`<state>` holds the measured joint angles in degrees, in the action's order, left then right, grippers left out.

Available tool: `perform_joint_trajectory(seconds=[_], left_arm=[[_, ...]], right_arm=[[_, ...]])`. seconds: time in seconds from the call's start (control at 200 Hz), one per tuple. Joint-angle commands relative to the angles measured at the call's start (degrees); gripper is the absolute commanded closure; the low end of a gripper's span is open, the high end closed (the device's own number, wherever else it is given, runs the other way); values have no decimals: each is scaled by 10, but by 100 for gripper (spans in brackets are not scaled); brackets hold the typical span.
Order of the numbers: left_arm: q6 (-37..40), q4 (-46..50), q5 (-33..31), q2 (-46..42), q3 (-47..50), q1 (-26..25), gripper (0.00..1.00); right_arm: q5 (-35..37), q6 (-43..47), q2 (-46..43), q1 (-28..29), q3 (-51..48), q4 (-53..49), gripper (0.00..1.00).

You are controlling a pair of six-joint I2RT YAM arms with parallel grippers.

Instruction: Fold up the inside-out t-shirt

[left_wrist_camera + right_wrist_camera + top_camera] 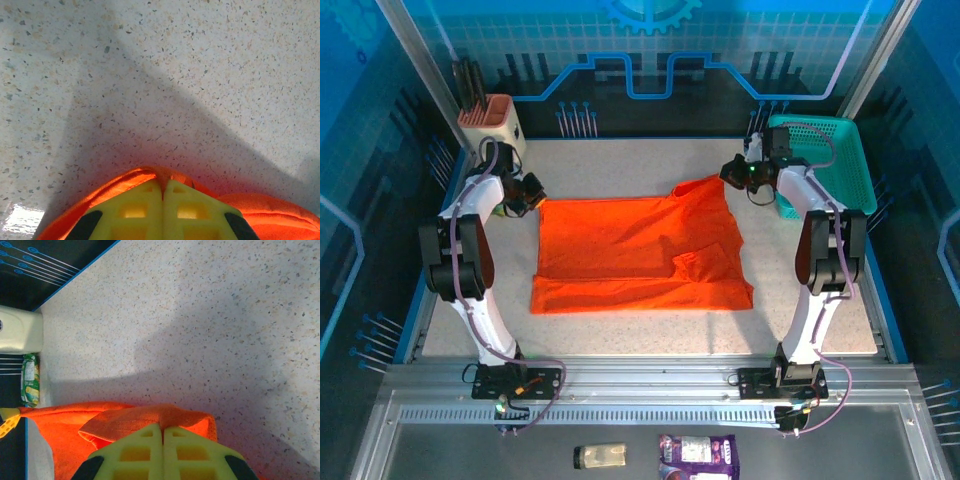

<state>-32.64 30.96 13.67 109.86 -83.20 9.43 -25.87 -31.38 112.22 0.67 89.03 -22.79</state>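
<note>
Glowing evenly under cool, bluish overhead light in the top view, reading fairly sharp throughout; casting only short soft shadows around the bright orange thin-fabric t-shirt (635, 250) on the pale speckled stone-look tabletop (620, 160); throwing broad grey wedge-shaped shadows across that tabletop in both wrist views; flaring white in a glare patch at the lower left of the left wrist view; blurring the close yellow plastic fingers (135, 210) and nearby orange folds.
</note>
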Motion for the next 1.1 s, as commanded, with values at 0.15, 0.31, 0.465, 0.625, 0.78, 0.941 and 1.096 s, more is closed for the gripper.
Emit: perform_joint_trajectory(seconds=[0.15, 0.31, 0.465, 0.625, 0.78, 0.941, 1.096], left_arm=[[14, 5, 26, -72, 48, 8, 100], [15, -2, 36, -123, 108, 8, 100], [31, 8, 30, -166, 154, 8, 100], [34, 7, 25, -214, 213, 8, 100], [33, 7, 22, -249, 266, 8, 100], [31, 10, 10, -287, 316, 8, 100], [28, 15, -1, -308, 344, 13, 100]], right_arm=[[5, 9, -117, -7, -74, -57, 100], [8, 10, -180, -7, -140, -75, 100], [14, 9, -244, -7, -218, -73, 100], [15, 10, -292, -6, -281, -84, 100], [21, 11, -335, -6, -330, -100, 100], [28, 9, -377, -6, -372, -115, 100], [31, 7, -412, -6, -408, -129, 100]])
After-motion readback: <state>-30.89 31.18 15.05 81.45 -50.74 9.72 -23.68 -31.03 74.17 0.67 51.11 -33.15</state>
